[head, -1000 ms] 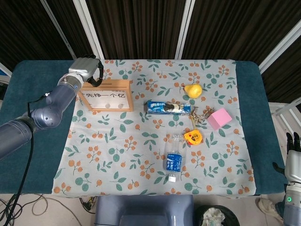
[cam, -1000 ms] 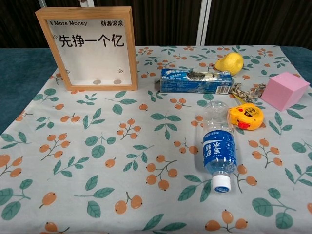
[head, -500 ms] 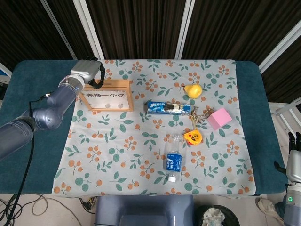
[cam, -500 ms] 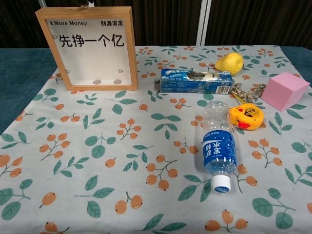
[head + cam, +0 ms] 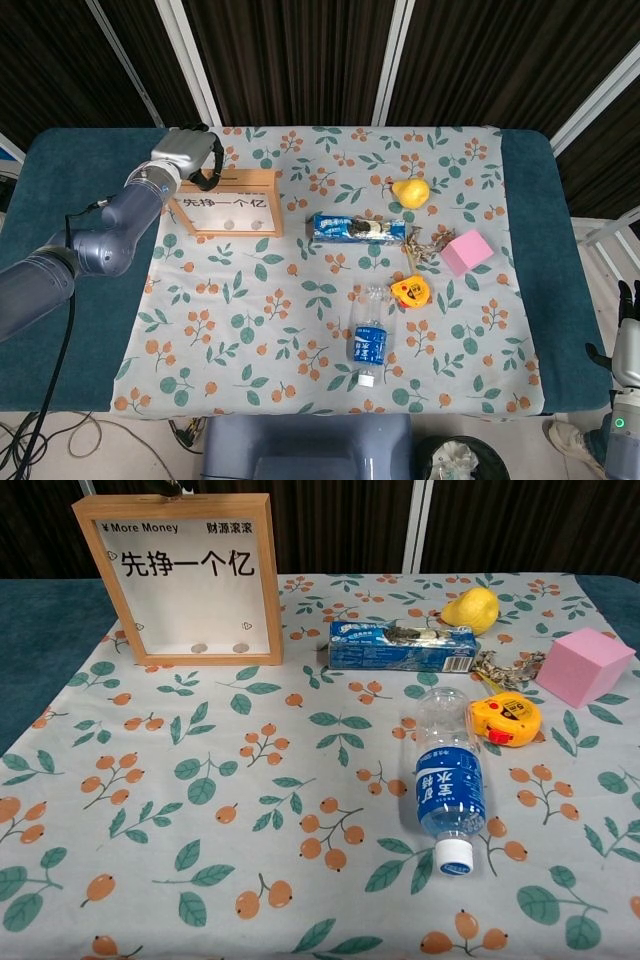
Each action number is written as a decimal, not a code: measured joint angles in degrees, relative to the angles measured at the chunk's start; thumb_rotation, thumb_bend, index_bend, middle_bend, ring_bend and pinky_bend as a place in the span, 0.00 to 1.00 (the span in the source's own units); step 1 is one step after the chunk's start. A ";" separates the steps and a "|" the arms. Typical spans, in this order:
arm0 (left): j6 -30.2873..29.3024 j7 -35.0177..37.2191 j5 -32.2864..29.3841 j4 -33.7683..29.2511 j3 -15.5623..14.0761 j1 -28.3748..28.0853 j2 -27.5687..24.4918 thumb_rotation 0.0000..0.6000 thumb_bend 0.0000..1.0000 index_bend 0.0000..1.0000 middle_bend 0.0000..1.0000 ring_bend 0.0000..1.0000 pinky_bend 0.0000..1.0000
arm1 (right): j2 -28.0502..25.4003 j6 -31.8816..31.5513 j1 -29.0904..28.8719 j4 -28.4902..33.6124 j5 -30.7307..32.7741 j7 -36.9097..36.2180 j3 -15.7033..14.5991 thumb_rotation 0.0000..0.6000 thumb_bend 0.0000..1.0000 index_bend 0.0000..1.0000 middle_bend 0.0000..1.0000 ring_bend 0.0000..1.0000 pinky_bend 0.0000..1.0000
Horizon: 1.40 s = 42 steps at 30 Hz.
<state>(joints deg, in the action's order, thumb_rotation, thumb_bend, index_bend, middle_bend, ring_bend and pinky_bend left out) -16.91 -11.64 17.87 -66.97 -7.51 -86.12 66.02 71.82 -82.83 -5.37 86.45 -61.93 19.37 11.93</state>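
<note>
A wooden picture frame (image 5: 228, 203) with Chinese writing stands upright at the back left of the flowered cloth (image 5: 260, 330); the chest view shows its front (image 5: 190, 580). My left hand (image 5: 188, 156) sits at the frame's top left corner, fingers curled just above the top edge. Only a dark fingertip (image 5: 175, 490) shows above the frame in the chest view. My right hand (image 5: 627, 350) hangs off the table's right side near the picture's edge, fingers up and holding nothing.
A blue cookie box (image 5: 358, 228), a yellow pear (image 5: 410, 191), a bunch of dried flowers, a pink block (image 5: 467, 251) and a yellow tape measure (image 5: 410, 292) lie at right. A water bottle (image 5: 371, 335) lies on its side, cap toward the front edge.
My left hand has come down a little toward the frame's top edge, and the frame has stayed in place. My right hand has hardly moved at the picture's edge.
</note>
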 measured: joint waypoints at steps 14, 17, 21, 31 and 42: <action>1.10 3.28 1.70 -0.54 -2.15 -1.53 -0.70 1.00 0.39 0.55 0.16 0.00 0.00 | -0.09 0.33 -0.03 0.08 0.01 0.06 -0.11 1.00 0.24 0.01 0.00 0.00 0.00; 1.43 3.93 1.99 -0.51 -2.74 -1.90 -0.78 1.00 0.38 0.51 0.15 0.00 0.00 | 0.03 0.53 -0.14 -0.02 0.05 0.26 -0.21 1.00 0.24 0.01 0.00 0.00 0.00; 1.65 4.48 2.24 -0.19 -3.47 -2.22 -0.65 1.00 0.37 0.49 0.14 0.00 0.00 | 0.02 0.35 -0.09 -0.07 0.29 0.33 -0.04 1.00 0.24 0.01 0.00 0.00 0.00; 1.62 6.40 3.11 0.03 -4.83 -3.22 -0.12 1.00 0.32 0.40 0.11 0.00 0.00 | -0.12 -0.16 0.06 0.08 0.68 0.54 0.29 1.00 0.24 0.01 0.00 0.00 0.00; -7.39 7.71 7.60 -10.38 -0.94 -2.39 -7.63 1.00 0.32 0.37 0.10 0.00 0.00 | -0.18 0.69 -0.04 0.01 0.91 -0.20 0.29 1.00 0.24 0.01 0.00 0.00 0.00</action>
<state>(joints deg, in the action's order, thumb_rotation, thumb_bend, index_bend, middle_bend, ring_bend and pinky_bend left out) -24.31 -3.93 25.47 -77.35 -8.44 -88.52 58.39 71.64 -82.15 -5.41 86.46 -61.01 19.17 12.22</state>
